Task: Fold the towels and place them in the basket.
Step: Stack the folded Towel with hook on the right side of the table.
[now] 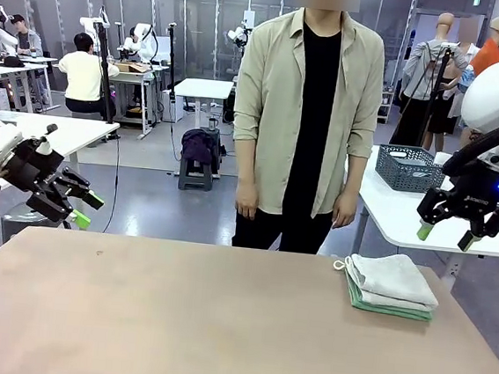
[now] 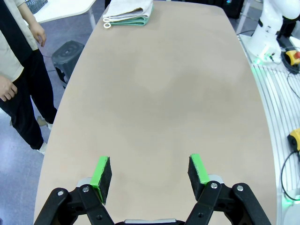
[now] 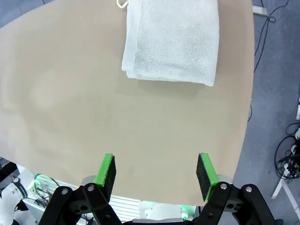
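1. Lab room; tan table (image 1: 175, 321) bare in middle.
2. 2 towels (image 1: 390, 286) stacked folded at far right corner, white atop green, staged within right arm's reach.
3. Basket (image 1: 409, 168) parked on side table behind.
4. Left gripper (image 1: 76, 197) & right gripper (image 1: 446, 234): jaws spread, nothing held, kept raised off table.

A bright, busy workshop beyond my tan table (image 1: 175, 312)

Ahead of my tools a person in a beige overshirt (image 1: 305, 113) stands on the glossy grey floor (image 1: 159, 205); behind them a small white table (image 1: 203, 88) and a dark stool (image 1: 198, 160) sit before grey glass partitions (image 1: 187, 13). Off toward my left tool's side, white workbenches (image 1: 60, 129) and seated people (image 1: 83, 74) fill the hall. Just past my right tool stands another white table (image 1: 397, 214). Even ceiling light reflects off the floor
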`<state>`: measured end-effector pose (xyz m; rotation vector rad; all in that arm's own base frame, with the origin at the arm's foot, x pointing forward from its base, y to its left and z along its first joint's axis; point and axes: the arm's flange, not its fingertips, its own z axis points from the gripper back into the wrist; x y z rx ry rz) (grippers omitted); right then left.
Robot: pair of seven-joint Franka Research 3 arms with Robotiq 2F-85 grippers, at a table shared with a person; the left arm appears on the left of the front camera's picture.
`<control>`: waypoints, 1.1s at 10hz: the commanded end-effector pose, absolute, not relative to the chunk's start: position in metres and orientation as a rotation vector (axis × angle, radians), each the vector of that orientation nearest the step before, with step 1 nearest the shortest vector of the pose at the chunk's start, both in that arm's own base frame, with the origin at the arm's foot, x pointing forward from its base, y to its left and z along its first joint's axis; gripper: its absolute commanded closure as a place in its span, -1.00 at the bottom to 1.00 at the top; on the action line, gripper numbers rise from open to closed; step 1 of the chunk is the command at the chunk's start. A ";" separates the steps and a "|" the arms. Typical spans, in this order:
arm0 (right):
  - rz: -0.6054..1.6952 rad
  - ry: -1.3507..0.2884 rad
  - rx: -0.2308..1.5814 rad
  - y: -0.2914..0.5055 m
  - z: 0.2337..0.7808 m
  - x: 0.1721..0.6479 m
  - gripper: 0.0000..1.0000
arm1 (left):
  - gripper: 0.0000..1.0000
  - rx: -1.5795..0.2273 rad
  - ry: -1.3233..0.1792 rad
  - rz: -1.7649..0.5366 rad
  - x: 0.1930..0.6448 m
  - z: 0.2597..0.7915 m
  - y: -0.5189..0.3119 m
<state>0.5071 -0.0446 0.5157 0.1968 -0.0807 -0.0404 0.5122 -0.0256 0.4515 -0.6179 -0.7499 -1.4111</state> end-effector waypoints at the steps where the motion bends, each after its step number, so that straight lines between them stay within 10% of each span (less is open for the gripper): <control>1: -0.026 -0.080 0.218 -0.050 0.517 0.502 -0.73 | -0.67 -0.614 -0.747 -1.402 0.512 0.453 -0.027; 9: 0.121 -0.135 0.429 -0.080 0.535 0.492 -0.73 | -0.67 -0.618 -0.750 -1.411 0.512 0.451 -0.026; 11: 0.137 -0.199 0.592 -0.108 0.565 0.473 -0.73 | -0.67 -0.675 -0.756 -1.289 0.502 0.518 0.036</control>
